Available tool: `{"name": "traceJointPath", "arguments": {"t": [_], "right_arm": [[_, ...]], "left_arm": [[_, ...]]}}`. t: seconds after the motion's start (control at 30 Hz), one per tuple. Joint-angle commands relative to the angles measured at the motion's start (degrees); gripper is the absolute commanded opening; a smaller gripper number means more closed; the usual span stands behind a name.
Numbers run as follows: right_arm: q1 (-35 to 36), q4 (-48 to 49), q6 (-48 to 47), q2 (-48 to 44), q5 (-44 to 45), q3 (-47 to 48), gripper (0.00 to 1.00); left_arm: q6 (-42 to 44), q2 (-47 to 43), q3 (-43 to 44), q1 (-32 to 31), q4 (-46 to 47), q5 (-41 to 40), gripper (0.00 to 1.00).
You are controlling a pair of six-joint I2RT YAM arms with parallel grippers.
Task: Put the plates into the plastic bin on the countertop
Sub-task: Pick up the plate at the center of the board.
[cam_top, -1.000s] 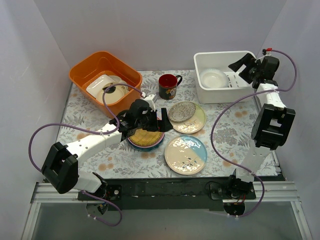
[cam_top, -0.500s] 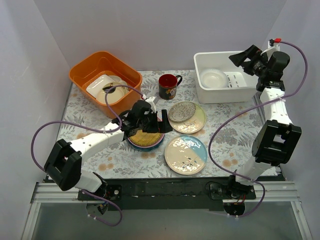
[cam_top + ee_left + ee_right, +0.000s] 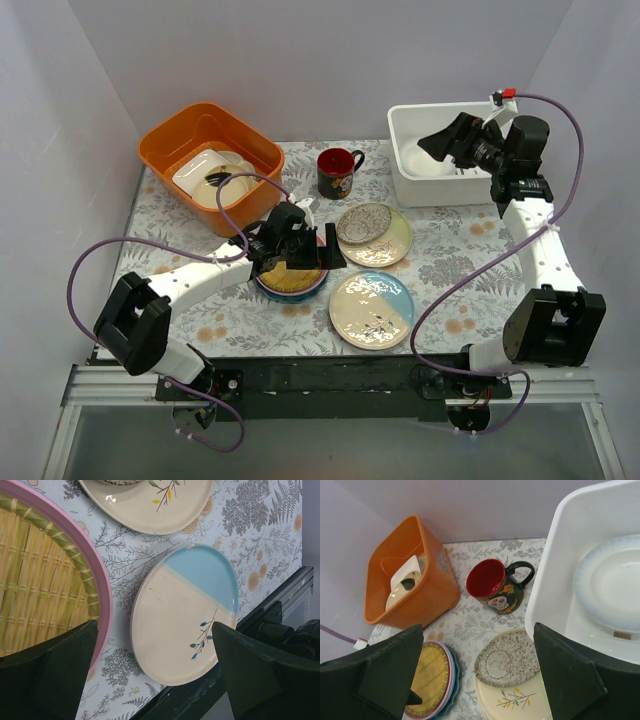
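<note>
A yellow woven plate [image 3: 290,277] tops a stack with a pink plate [image 3: 96,585] and a teal plate below. My left gripper [image 3: 312,256] hovers open and empty over the stack's right edge, one finger above the woven plate [image 3: 35,580] and the other finger just off the stack. A grey speckled plate [image 3: 364,223] [image 3: 507,660] lies on a cream sprig plate [image 3: 392,245] [image 3: 515,700]. The white plastic bin [image 3: 440,190] [image 3: 555,580] holds a white plate [image 3: 615,590]. My right gripper [image 3: 442,143] is open and empty above the bin's left part.
An orange tub [image 3: 210,150] [image 3: 410,575] with white dishes stands at the back left. A dark red-rimmed mug [image 3: 338,172] [image 3: 495,585] stands between the tub and the bin. The black front rail [image 3: 260,625] runs just beyond the cream-and-blue plate.
My right gripper has swung left from the bin's right rim to above its left part. My left gripper has barely moved over the stack.
</note>
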Motion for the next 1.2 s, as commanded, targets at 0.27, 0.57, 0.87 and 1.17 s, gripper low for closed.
{"name": "traceJointPath", "arguments": {"t": [0.27,0.57,0.87,1.17], "right_arm": [[3.3,-7.0,-4.4,-11.9,-1.0,-15.0,0.96],[3.8,-11.4,-5.0,-19.9,-1.3,-26.1,0.94],[3.8,-16.9,-6.9,-25.8,-0.8,-35.4,0.93],[3.8,-21.7,-6.7,-31.6,1.0,-44.6,0.91]], "left_arm": [[-1.1,-0.5,-0.7,0.2,0.9,3.2,0.98],[-0.7,0.6,-1.6,0.2,1.7,4.6,0.98],[-0.3,0.9,-1.8,0.2,2.1,5.0,0.98],[-0.5,0.8,-2.6,0.2,2.8,5.7,0.98]]}}
